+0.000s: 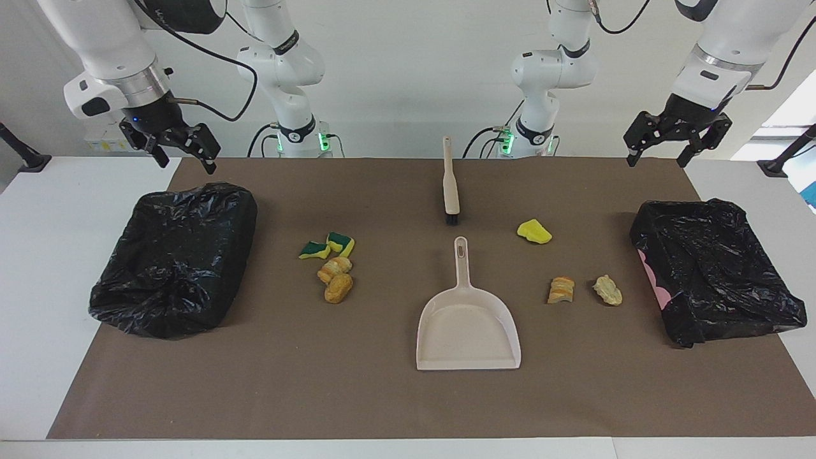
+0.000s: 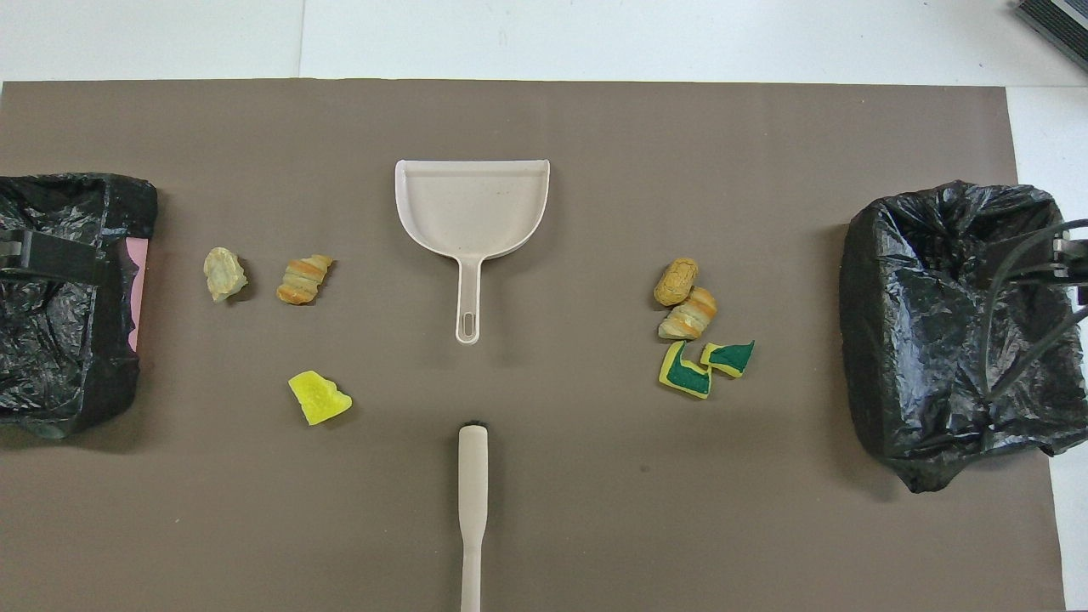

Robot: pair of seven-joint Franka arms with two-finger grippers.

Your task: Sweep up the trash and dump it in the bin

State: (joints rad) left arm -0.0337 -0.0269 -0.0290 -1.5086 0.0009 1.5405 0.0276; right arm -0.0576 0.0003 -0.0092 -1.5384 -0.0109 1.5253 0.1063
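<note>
Seven scraps of trash are lying on the brown mat [image 1: 382, 395], in two groups either side of the beige dustpan [image 1: 468, 328]. Taking the dustpan as the centre of a clock face in the facing view, four scraps are clustered at about ten o'clock, toward the right arm's end: two green-backed yellow sponge pieces [image 1: 327, 245] [image 2: 704, 364] touching each other, and just beside them two tan bread-like chunks [image 1: 336, 279] [image 2: 684, 297], also touching. Three more are lying toward the left arm's end: a plain yellow sponge piece [image 1: 534, 231] [image 2: 319, 398] at about one o'clock, and an orange-striped bread chunk [image 1: 561, 289] [image 2: 303, 280] with a pale lumpy scrap [image 1: 607, 290] [image 2: 224, 274] near it, at about two o'clock.

The right gripper [image 1: 180, 150] is being held in the air over the mat's edge by the black-lined bin [image 1: 175, 255], fingers spread wide, nothing being gripped. The left gripper [image 1: 660, 148] is being held likewise, wide open and empty, above the other black-lined bin [image 1: 714, 268], whose pink wall is showing.

A beige hand brush [image 1: 451, 185] [image 2: 473, 510] is lying at twelve o'clock, bristles toward the dustpan handle without touching. The mat is covering a white table [image 1: 44, 255]; a white wall is rising at the robots' end.
</note>
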